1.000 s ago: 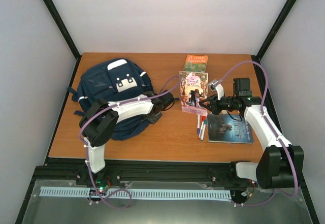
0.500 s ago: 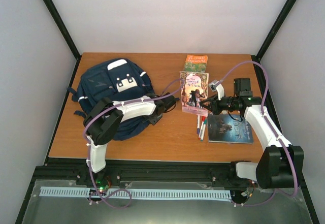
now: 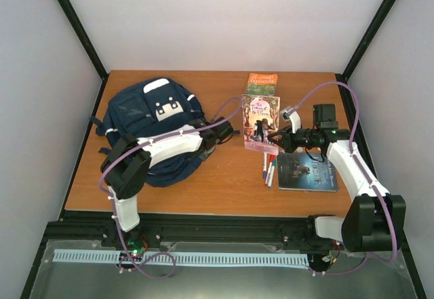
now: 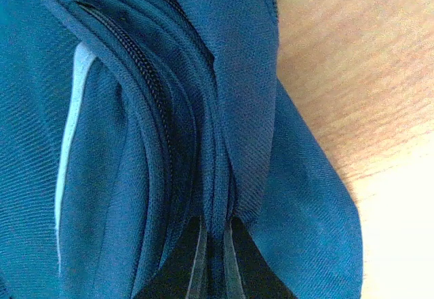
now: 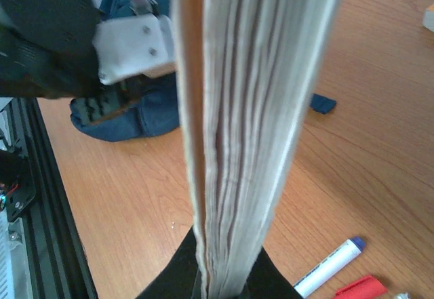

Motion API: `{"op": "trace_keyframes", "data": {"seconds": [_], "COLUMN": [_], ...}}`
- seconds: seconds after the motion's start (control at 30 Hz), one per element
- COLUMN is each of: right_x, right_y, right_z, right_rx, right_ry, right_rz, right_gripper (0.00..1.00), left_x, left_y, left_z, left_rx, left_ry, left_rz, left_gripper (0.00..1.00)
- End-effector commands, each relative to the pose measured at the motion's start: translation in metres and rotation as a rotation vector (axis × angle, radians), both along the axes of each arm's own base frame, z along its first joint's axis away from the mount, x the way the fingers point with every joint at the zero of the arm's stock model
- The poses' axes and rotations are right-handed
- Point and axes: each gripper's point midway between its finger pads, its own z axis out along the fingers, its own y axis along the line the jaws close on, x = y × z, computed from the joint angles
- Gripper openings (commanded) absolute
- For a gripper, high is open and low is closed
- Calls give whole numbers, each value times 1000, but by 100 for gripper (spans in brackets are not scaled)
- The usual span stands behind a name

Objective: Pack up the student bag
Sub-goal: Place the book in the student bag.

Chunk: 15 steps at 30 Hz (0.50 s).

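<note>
- The student bag (image 3: pixel 146 119) lies on the left side of the tabletop (image 3: pixel 224 187); any writing on its white label is too small to read.
- The left hand (image 4: pixel 215 234) is clamped on the bag's fabric beside the zipper.
- The right hand (image 5: pixel 218 275) is clamped on a pink book (image 3: pixel 260 121), its title unreadable.
- The orange-green book (image 3: pixel 262 82) beyond it seems to read "Treehouse".

A wooden bench (image 3: pixel 224 187) with an orange-brown grain sits in a booth of plain white walls (image 3: pixel 224 21). Slanting black posts (image 3: pixel 73 24) frame the two rear corners. A black rail (image 3: pixel 224 228) edges the near side, under even, soft light.
</note>
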Motion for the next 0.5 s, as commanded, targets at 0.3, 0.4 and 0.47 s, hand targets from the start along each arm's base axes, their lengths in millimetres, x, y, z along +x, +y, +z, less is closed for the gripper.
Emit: {"op": "trace_keyframes", "data": {"seconds": [0.3,0.4,0.47], "right_x": [8,5,0], "right_y": [4,14,22], "right_z": [53,64,64], "right_rx": [91,167,200], "right_ry": [68,182,250], "right_rz": [-14,31,53], "right_gripper": [3,3,3], "left_x": [23,25,24], "left_y": [-18,-15,-13], "left_z": [140,164,176], "left_rx": [-259,-286,-296], "left_ry": [-308,-365,-391], "left_rz": [-10,-12,-16], "left_gripper": [1,1,1]}}
